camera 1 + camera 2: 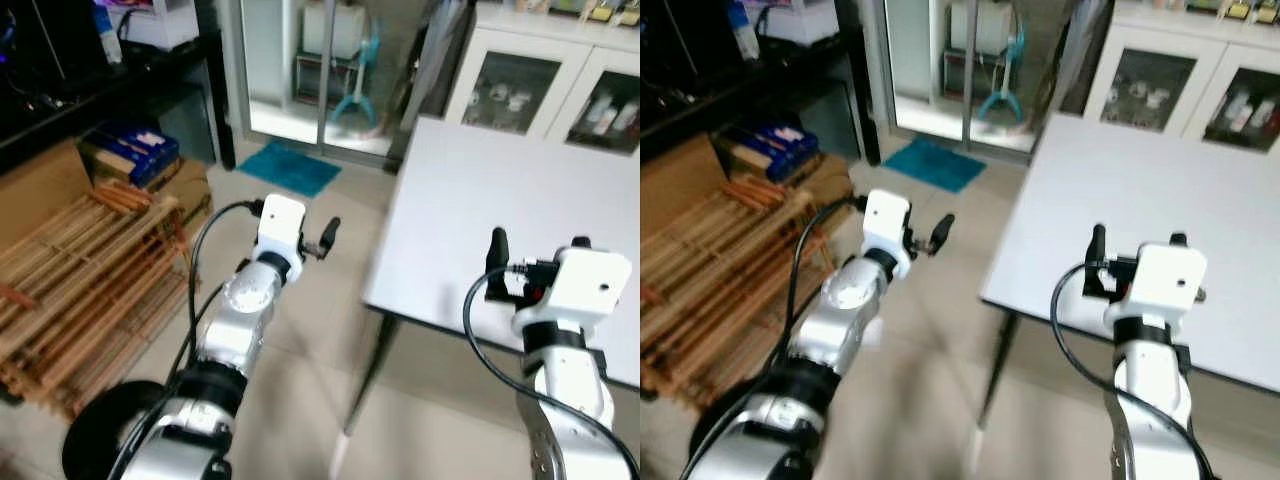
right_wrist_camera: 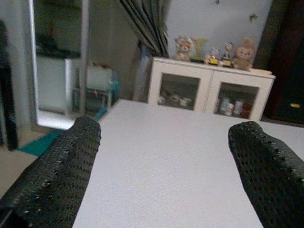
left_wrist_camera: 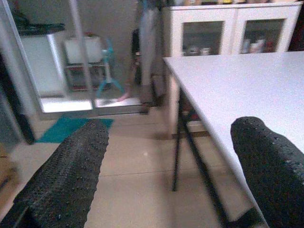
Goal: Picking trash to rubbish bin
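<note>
White laminate desk (image 1: 500, 200) takes up the right half of the frame, and honestly I can't spot any trash from where I'm standing, just a black rubbish bin on the floor at the lower left. So my read is the robot's in the looking-around stage, nothing to grab yet. Best move, I'd guess: pan slowly, check the floor under the desk and along the left side, and keep both arms tucked so they don't clip the desk edge.

The left gripper (image 1: 322, 240) hangs over the tiled floor (image 1: 300, 330), centre-left of the frame, fingers spread wide with nothing between them. The right gripper (image 1: 535, 260) sits over the desk's near edge, lower right, fingers (image 2: 52, 175) likewise parted and empty.

Room stuff: a wooden slatted rack (image 1: 80, 280) at the left, a teal mat (image 1: 290, 167) by the glass sliding door (image 1: 300, 60) at upper centre, and a white cabinet (image 1: 545, 70) with glass fronts at upper right.
</note>
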Motion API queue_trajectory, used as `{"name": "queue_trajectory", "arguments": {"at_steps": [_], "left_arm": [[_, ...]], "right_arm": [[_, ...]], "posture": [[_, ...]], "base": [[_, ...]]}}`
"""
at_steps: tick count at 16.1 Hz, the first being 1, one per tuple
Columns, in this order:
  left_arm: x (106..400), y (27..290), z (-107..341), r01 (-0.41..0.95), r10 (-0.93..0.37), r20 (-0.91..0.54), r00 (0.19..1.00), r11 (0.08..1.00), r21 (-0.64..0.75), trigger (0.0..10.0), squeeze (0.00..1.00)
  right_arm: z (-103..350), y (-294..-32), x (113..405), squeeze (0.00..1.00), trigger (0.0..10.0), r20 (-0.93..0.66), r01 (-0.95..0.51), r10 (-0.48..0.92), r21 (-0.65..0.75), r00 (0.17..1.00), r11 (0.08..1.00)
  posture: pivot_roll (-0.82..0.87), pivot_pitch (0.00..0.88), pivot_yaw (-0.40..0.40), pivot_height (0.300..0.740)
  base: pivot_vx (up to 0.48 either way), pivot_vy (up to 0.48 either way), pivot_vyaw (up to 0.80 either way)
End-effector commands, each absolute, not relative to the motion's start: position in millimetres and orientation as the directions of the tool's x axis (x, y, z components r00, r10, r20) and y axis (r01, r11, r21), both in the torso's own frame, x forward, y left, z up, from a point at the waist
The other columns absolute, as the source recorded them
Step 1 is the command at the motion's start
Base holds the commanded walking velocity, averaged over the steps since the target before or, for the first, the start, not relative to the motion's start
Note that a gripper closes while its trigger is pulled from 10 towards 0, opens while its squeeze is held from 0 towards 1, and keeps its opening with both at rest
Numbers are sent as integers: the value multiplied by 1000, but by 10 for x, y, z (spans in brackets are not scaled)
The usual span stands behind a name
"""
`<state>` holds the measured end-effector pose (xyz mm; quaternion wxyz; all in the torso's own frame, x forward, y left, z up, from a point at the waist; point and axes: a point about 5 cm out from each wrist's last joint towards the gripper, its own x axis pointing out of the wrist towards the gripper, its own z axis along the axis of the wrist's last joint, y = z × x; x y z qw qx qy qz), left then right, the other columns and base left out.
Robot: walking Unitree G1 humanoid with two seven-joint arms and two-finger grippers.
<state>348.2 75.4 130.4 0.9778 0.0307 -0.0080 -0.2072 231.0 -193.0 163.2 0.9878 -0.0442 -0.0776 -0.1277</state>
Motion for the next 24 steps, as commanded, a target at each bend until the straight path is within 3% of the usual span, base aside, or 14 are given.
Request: {"name": "queue_trajectory", "arguments": {"at_steps": [1,14,24], "left_arm": [[3507,721,1361,409,-412,16,911,909,75,10000,0],[3560,658,1375,392,-393,17,919,918,55,10000,0],[3571,639,1358,370,-371,11,929,928,46,10000,0]], "right_arm": [[1651,-1938,2313,0,10000,172,269,-255,-62,951,961],[1604,-2063,2270,0,10000,170,384,-373,-37,912,922],[1540,-2044,2251,0,10000,127,338,-328,-75,936,938]], "posture": [[94,7,-46,740],[74,18,-45,740],[64,31,-51,740]], "base": [[0,-480,0],[0,-471,0],[0,-469,0]]}}
